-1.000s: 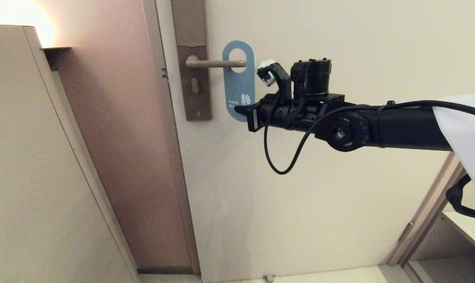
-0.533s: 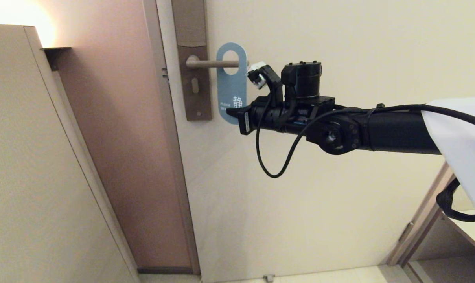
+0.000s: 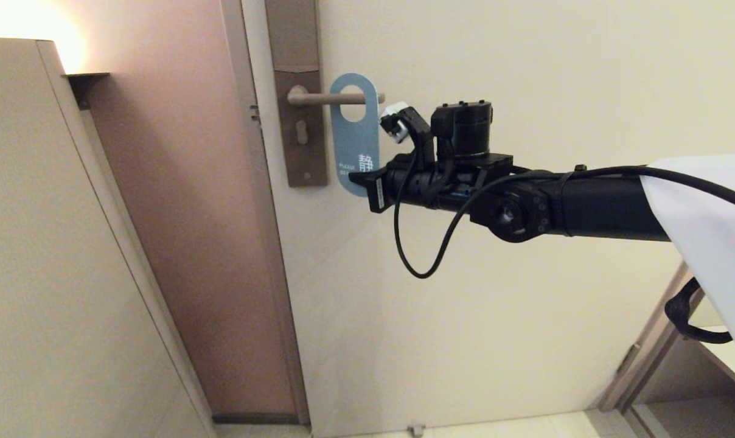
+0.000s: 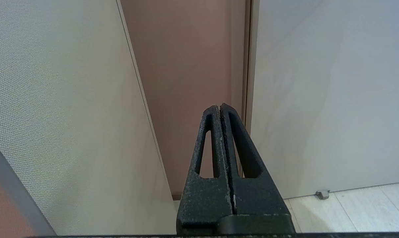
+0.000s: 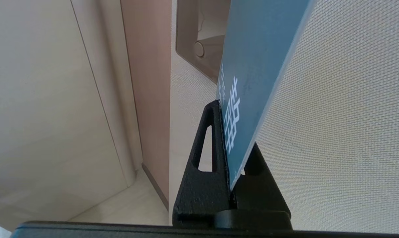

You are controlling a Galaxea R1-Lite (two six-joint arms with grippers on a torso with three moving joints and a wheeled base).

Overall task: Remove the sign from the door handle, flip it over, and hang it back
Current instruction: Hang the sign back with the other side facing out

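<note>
The sign [image 3: 353, 143] shows its blue face and hangs against the door, with the door handle [image 3: 319, 97] passing through its oval hole. The lever's tip sticks out just past the sign's right edge. My right gripper [image 3: 360, 178] is shut on the sign's lower end, reaching in from the right. In the right wrist view the blue sign [image 5: 255, 62] stands pinched between the black fingers [image 5: 216, 138], right gripper [image 5: 233, 138]. My left gripper [image 4: 220, 107] is shut on nothing, low down facing the wall, and is out of the head view.
The brown backplate [image 3: 300, 131] with its keyhole sits left of the sign. The pale door [image 3: 495, 340] fills the middle. A beige cabinet side [image 3: 45, 255] stands on the left, a doorstop [image 3: 415, 430] on the floor, a shelf [image 3: 723, 356] at lower right.
My right gripper has carried the sign leftward along the lever, lowering it slightly. The lever's tip now pokes out past the sign's right edge. The left arm has not moved.
</note>
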